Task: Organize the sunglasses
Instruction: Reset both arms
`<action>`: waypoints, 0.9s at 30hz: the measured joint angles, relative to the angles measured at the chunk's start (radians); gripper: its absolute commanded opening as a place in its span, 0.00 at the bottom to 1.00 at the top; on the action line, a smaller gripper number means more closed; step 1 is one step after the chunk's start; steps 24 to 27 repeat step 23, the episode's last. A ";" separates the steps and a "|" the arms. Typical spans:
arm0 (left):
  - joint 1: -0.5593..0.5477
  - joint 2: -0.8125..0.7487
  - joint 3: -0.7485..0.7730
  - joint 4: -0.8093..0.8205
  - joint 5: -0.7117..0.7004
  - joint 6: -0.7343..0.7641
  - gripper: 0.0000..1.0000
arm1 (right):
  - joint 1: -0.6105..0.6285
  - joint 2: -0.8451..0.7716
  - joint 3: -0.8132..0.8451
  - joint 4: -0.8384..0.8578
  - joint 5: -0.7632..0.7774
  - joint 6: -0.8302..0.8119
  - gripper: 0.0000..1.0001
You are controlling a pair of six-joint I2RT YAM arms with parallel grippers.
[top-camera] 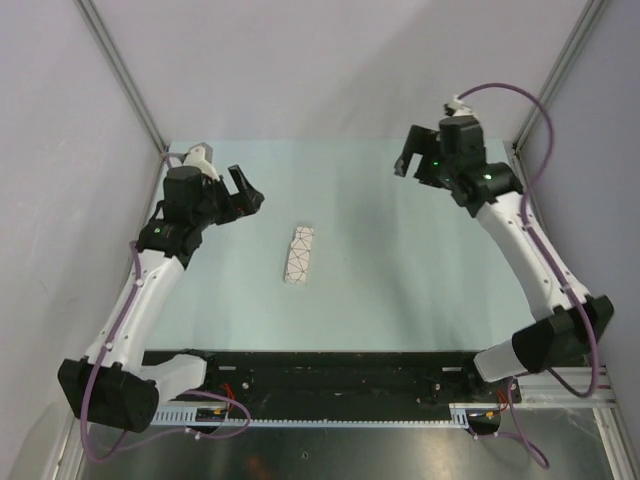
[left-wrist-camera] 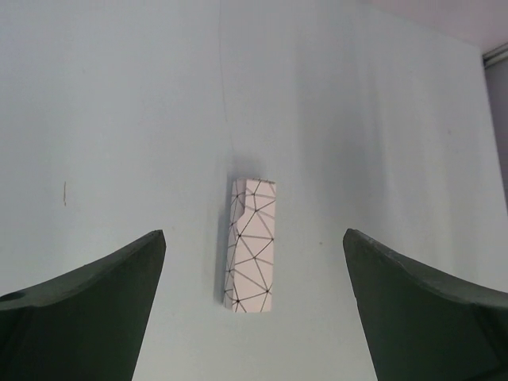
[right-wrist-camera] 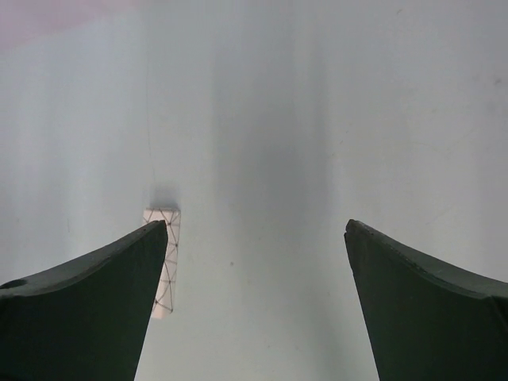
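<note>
Left gripper (top-camera: 248, 194): the jaws are spread wide and hold nothing. Both fingers (left-wrist-camera: 95, 309) are clear of the table (top-camera: 400, 290).

Sunglasses case (top-camera: 299, 254): a white, oblong case printed with thin black triangular lines. It lies flat on the table. In the left wrist view the case (left-wrist-camera: 252, 244) sits ahead of the left gripper, centred between its two fingers and apart from both. Its long axis runs in line with the gripper's reach.

Right gripper (top-camera: 415, 160): the jaws are spread wide and hold nothing. The gripper is raised above the table, well apart from the case. In the right wrist view the case (right-wrist-camera: 167, 266) appears far ahead and off-centre, on the side of the left-hand finger (right-wrist-camera: 79, 317), whose edge covers part of it.
</note>
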 measured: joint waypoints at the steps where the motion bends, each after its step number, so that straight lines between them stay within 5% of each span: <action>1: 0.000 -0.014 0.017 -0.008 -0.001 0.010 1.00 | -0.024 -0.030 -0.007 0.003 0.005 0.000 1.00; 11: 0.001 -0.159 0.114 -0.053 -0.048 0.082 1.00 | -0.175 -0.290 -0.035 0.014 0.041 0.000 1.00; 27: 0.001 -0.129 0.206 -0.113 -0.111 0.159 1.00 | -0.232 -0.303 -0.044 0.012 0.017 0.003 1.00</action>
